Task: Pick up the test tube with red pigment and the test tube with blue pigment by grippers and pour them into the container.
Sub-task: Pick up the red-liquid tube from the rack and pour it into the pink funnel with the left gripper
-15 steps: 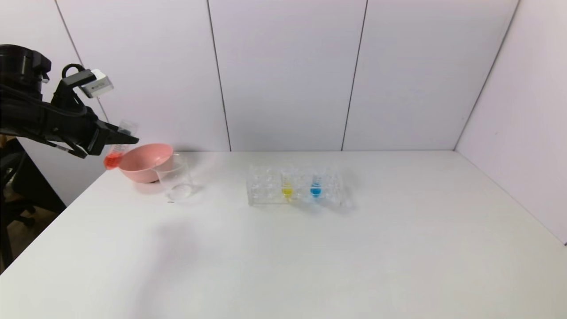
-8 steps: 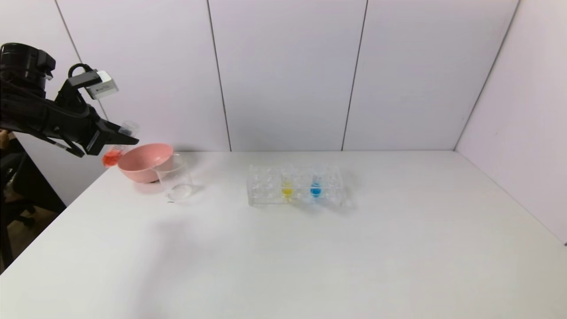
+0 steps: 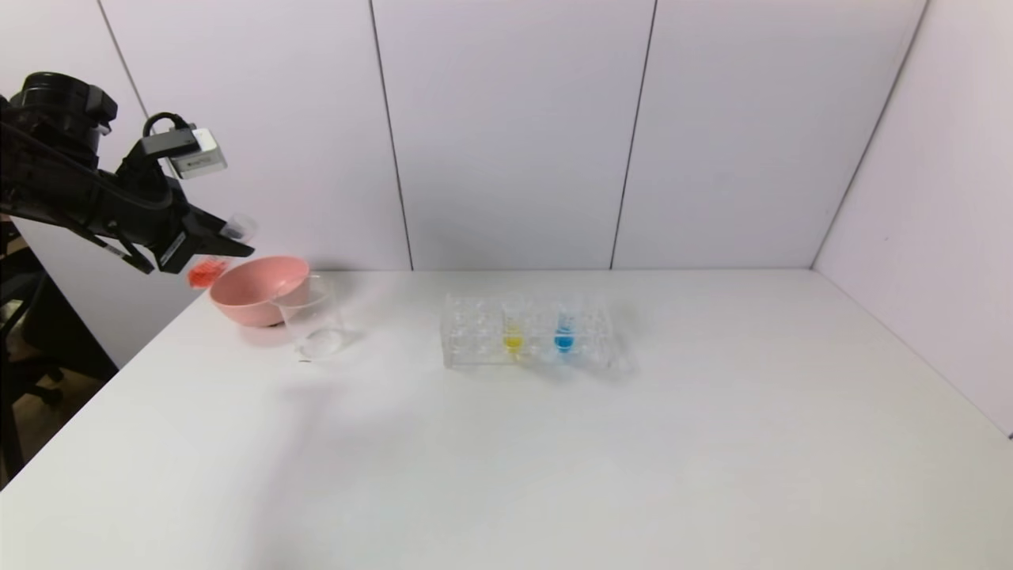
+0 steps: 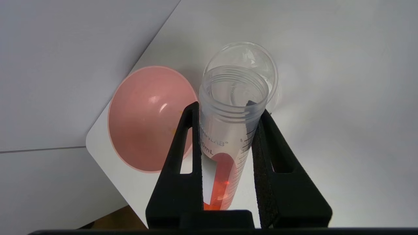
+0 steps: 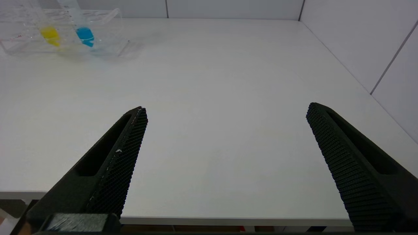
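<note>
My left gripper (image 3: 225, 244) is shut on the test tube with red pigment (image 3: 207, 271), holding it tilted in the air at the table's far left, above and just left of the pink bowl. In the left wrist view the tube (image 4: 225, 156) sits between both fingers (image 4: 183, 153), its open mouth pointing toward the clear beaker (image 4: 258, 62). The beaker (image 3: 313, 321) stands on the table beside the bowl. The test tube with blue pigment (image 3: 564, 332) stands in the clear rack (image 3: 475, 340); it also shows in the right wrist view (image 5: 84, 32). My right gripper (image 5: 225, 112) is open and empty over the table's front edge.
A pink bowl (image 3: 257, 289) sits at the far left corner, close to the beaker. A tube with yellow liquid (image 3: 513, 334) stands in the rack next to the blue one. Grey walls close the back and right sides of the white table (image 3: 554, 459).
My left gripper has moved a little right toward the bowl and beaker, tilting the red tube flatter. The right arm has not visibly moved.
</note>
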`<move>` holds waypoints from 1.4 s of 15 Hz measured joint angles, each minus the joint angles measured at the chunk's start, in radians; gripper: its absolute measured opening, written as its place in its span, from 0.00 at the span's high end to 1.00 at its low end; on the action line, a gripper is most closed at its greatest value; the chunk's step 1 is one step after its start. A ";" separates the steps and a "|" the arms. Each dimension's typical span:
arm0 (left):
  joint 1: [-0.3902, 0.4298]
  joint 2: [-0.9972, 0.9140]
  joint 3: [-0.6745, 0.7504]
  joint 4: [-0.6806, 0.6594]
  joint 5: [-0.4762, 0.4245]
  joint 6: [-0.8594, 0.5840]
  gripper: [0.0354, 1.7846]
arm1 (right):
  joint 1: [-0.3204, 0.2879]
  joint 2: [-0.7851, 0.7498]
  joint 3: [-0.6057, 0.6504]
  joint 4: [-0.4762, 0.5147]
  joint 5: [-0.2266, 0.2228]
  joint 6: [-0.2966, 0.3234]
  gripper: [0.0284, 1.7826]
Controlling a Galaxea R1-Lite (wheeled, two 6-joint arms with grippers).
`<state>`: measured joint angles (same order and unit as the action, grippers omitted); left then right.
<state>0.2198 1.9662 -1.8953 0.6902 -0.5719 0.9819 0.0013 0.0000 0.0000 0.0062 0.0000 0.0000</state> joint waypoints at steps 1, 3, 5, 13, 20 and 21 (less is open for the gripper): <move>0.000 0.007 -0.014 0.016 0.001 0.017 0.76 | 0.000 0.000 0.000 0.000 0.000 0.000 0.00; -0.001 0.024 -0.046 0.048 0.003 0.037 0.76 | 0.000 0.000 0.000 0.000 0.000 0.000 0.00; -0.001 0.041 -0.070 0.068 0.004 0.063 0.76 | 0.000 0.000 0.000 0.000 0.000 0.000 0.00; -0.005 0.072 -0.082 0.068 0.087 0.152 0.76 | 0.000 0.000 0.000 0.000 0.000 0.000 0.00; -0.034 0.086 -0.085 0.055 0.194 0.208 0.76 | 0.000 0.000 0.000 0.000 0.000 0.000 0.00; -0.041 0.088 -0.085 0.054 0.202 0.209 0.76 | 0.000 0.000 0.000 0.000 0.000 0.000 0.00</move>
<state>0.1789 2.0540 -1.9804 0.7443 -0.3698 1.1911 0.0013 0.0000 0.0000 0.0062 0.0000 0.0000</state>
